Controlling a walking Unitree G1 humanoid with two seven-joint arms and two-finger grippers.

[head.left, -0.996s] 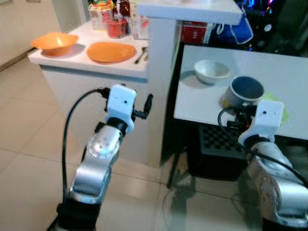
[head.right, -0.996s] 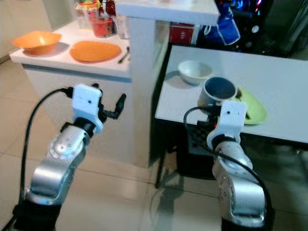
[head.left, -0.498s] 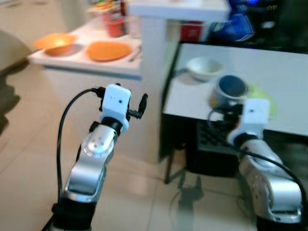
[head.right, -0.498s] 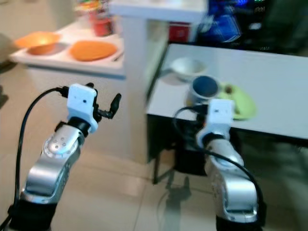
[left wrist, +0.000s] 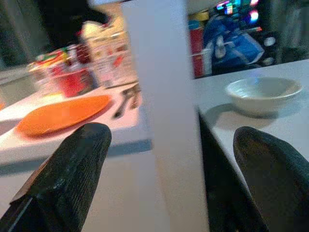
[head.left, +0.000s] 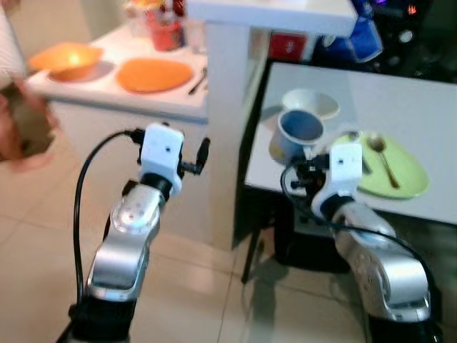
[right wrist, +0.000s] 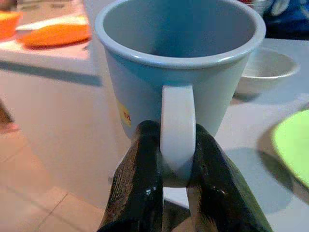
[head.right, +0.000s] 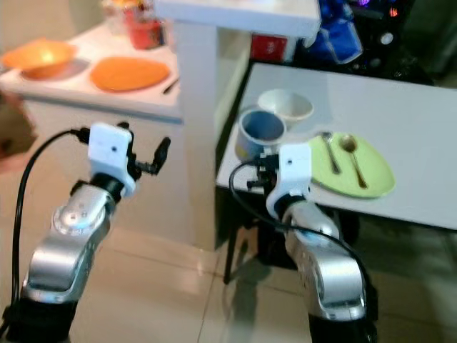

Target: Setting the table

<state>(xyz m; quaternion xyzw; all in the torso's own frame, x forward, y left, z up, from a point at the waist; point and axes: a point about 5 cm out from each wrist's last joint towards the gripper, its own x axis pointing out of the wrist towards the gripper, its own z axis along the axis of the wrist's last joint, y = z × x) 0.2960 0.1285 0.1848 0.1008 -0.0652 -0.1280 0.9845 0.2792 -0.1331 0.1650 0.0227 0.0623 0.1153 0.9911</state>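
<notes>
The blue mug (right wrist: pixel 179 72) is pinched by its handle between the closed fingers of the right gripper (right wrist: pixel 176 159), above the white table (head.left: pixel 428 114) edge. Beyond it sits a white bowl (head.left: pixel 310 103), beside it a green plate (head.left: pixel 400 171). The left gripper (left wrist: pixel 164 179) is held open, empty, before the counter (head.left: pixel 93 89).

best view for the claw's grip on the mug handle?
Right wrist view: both fingers of the right claw pinch the blue mug's handle, close up. The eye views show the mug from above; the wrist blocks the handle.
</notes>
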